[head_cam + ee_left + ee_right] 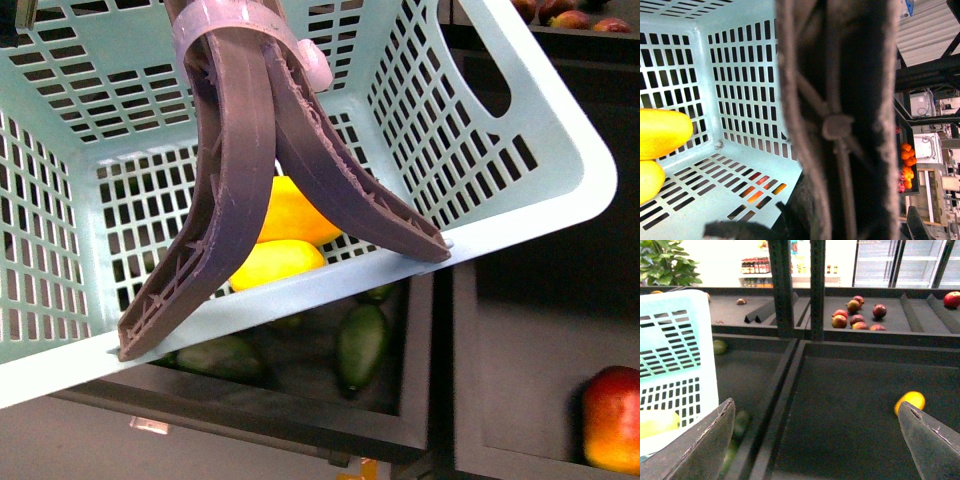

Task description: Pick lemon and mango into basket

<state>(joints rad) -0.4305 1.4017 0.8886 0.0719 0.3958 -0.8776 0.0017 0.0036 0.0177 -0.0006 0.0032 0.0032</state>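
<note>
My right gripper (815, 440) gapes wide above dark shelving. The smooth lemon (276, 263) and mango (292, 212) lie inside the slotted teal basket (540, 150), under my left gripper's ribbed brown fingers (240, 170). I cannot tell my left gripper's state.

Light teal slotted basket (520, 200); brown gripper fingers (240, 170); orange-yellow mango (292, 212); pale-yellow lemon (275, 263); green fruits (360, 343).

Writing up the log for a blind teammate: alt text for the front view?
A teal basket fills the view, with an orange-yellow mango and a paler lemon lying inside behind two brown gripper fingers. Green fruits sit in a dark bin below.
</note>
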